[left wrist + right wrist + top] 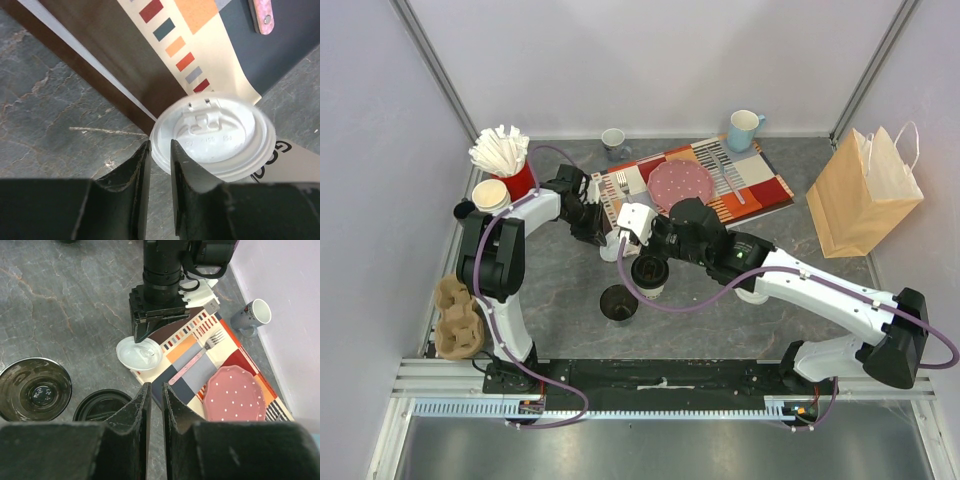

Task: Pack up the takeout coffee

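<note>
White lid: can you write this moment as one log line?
white lid: at placemat edge | left end effector: jaws narrow at lid rim | right end effector: beside black lid | dark cup: lidless

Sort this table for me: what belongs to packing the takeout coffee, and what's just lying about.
Job: white lid, black-lidded cup, likely also the paper bag and cardboard cup carrier.
Lying about: grey mug, blue mug, stacked spare cups, red cup of straws, pink plate, fork, placemat, dark open tumbler.
</note>
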You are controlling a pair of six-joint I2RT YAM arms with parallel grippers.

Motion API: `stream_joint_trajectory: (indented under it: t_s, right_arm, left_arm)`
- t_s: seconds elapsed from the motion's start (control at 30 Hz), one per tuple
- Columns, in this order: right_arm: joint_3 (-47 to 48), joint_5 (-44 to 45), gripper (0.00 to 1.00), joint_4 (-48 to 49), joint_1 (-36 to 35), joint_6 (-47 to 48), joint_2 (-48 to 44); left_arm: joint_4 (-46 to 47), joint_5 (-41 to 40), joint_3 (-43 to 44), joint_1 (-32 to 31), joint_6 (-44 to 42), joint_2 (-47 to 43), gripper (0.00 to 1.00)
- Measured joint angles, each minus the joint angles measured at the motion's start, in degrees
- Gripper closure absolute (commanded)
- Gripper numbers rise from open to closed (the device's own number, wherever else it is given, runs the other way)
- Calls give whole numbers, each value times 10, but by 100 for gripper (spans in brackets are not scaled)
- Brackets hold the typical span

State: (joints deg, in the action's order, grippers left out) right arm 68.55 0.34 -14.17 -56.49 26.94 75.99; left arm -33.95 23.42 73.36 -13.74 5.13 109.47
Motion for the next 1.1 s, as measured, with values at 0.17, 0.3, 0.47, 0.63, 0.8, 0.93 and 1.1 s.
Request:
stream_joint_trajectory:
  t_s: [0.17, 0.3, 0.47, 0.63, 0.8, 0.93, 1.1]
  right_arm:
    - [-7, -10, 80, 0, 0, 0, -1]
    - [-12, -19, 80, 2, 1, 0, -5]
    - [-14, -31, 80, 2, 1, 0, -7]
    - [-15, -37, 81, 2, 1, 0, -10]
    - [-15, -37, 80, 3, 1, -2, -12]
    - [-14, -35, 71, 3, 5, -19, -12]
    - [0, -48, 49, 3, 35, -67, -1]
  left_arm:
    - [0, -10, 0, 1, 0, 0, 67]
    - [1, -23, -2, 1, -1, -2, 63]
    - [3, -39, -5, 1, -3, -3, 62]
    - [3, -38, -12, 0, -3, -3, 83]
    - [0, -25, -16, -1, -5, -3, 98]
    - [-10, -19, -16, -1, -6, -16, 98]
    - [-33, -19, -13, -1, -20, -104, 98]
